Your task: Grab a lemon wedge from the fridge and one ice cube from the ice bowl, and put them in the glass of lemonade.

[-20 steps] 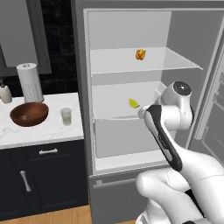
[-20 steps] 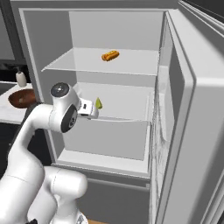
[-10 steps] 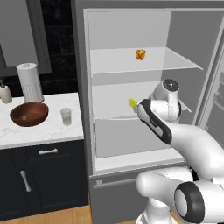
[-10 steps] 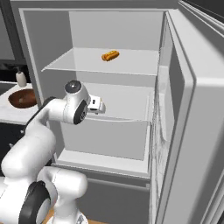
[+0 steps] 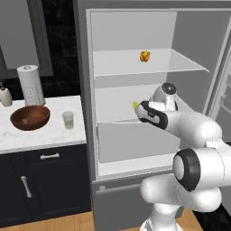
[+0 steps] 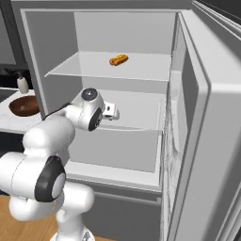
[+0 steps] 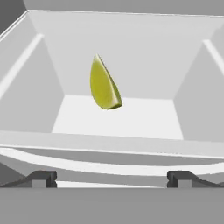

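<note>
The fridge [image 5: 85,113] stands open, and the lemon wedge [image 7: 104,84] lies on its middle shelf, in the upper centre of the hand view. The gripper [image 7: 112,178] is spread wide and empty, not yet around the wedge. The glass of lemonade [image 5: 68,120] and the ice bowl [image 5: 30,117] wait at the left on the counter [image 5: 45,135], so I judge that nearly all of the task remains.

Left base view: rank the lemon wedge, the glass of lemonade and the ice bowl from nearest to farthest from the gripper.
1. lemon wedge: on the middle shelf of the fridge, just left of the gripper.
2. glass of lemonade: on the counter, left of the fridge.
3. ice bowl: farther left on the counter, beyond the glass.
</note>
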